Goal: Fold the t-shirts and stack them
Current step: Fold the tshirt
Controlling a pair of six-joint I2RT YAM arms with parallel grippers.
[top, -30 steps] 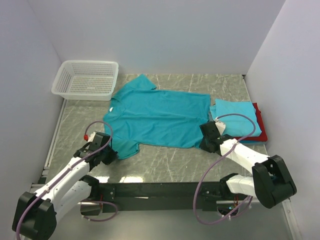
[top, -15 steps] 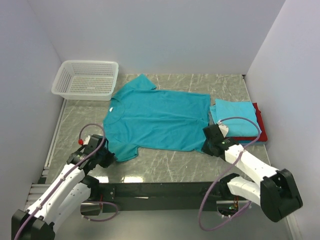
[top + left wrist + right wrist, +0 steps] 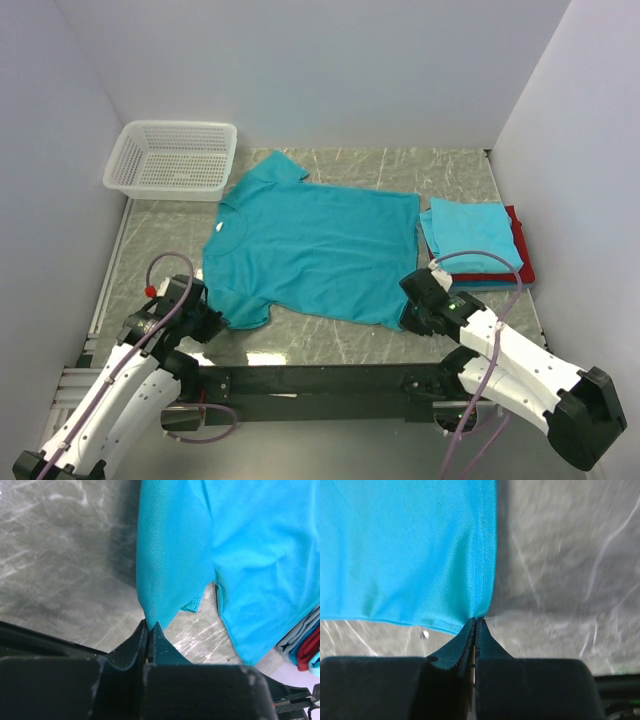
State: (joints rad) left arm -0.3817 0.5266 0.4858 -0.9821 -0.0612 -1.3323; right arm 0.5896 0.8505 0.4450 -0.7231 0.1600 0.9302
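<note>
A teal t-shirt (image 3: pixel 315 250) lies spread flat on the grey marbled table, its collar to the left. My left gripper (image 3: pixel 215 318) is shut on the tip of the near sleeve (image 3: pixel 165 587), pinched at the fingertips (image 3: pixel 156 630). The right gripper (image 3: pixel 408 318) is shut on the near hem corner (image 3: pixel 480 611) of the same shirt. A stack of folded t-shirts (image 3: pixel 472 232), light blue on top of red and blue, lies at the right.
A white mesh basket (image 3: pixel 175 158) stands at the back left corner. White walls close in on three sides. The black rail (image 3: pixel 320 380) with the arm bases runs along the near edge.
Both grippers have pulled back toward the near edge, dragging the shirt's near side with them. The right gripper closed on the hem corner.
</note>
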